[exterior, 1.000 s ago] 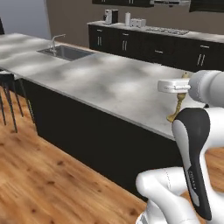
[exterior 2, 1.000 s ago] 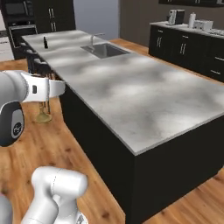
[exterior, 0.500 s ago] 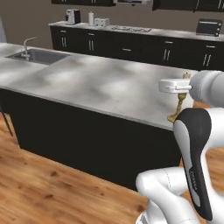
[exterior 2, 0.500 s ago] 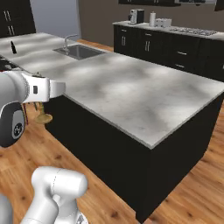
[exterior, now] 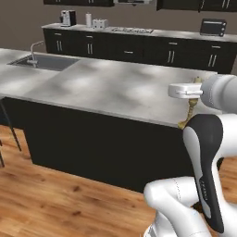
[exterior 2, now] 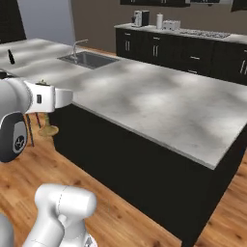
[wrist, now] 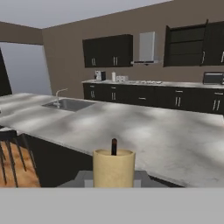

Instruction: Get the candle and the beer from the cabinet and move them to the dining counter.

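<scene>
Since a second ago the base has swung round, so I now face the long side of the grey-white marble dining counter. Nearest me, my gripper is clamped on the slim tan-gold candle, held upright just off the counter's near edge. Farther along is the inset steel sink; the dark beer bottle stands at the far end.

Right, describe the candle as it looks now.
The candle is a slim tan-gold candlestick with a flared base and a short dark wick on a pale waxy top. It stands upright, held in the gripper, off the floor beside the dining counter, not yet on its marble top. The base hangs below the hand.
</scene>
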Controlling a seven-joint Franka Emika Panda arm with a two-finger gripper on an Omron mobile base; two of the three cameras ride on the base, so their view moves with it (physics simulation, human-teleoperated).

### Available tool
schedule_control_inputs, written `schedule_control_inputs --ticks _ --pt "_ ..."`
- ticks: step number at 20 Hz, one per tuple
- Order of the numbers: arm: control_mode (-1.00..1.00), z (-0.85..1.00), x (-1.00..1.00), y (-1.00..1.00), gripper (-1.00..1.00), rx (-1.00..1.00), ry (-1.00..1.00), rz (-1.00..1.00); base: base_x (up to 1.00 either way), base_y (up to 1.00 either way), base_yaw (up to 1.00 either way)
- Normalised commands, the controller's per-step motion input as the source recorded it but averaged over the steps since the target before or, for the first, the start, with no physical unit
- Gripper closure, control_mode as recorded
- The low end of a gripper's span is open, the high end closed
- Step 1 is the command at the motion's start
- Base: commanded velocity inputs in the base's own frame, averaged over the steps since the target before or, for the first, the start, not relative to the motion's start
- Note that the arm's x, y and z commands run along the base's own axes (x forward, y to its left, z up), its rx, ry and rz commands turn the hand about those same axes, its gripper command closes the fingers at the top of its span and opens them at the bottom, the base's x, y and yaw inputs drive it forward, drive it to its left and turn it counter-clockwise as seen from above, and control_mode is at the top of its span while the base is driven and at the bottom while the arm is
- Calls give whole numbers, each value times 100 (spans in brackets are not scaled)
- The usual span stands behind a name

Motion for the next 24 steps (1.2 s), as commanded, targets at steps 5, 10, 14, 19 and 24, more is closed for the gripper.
schedule_control_inputs --ticks 5,10,14,19,24 --pt "100 0 0 0 100 0 0 0 10 100 0" --pt "100 0 0 0 100 0 0 0 35 100 0" --pt "100 0 0 0 100 0 0 0 57 100 0" --pt "100 0 0 0 100 0 0 0 75 100 -1" --pt "100 0 0 0 100 0 0 0 77 100 0"
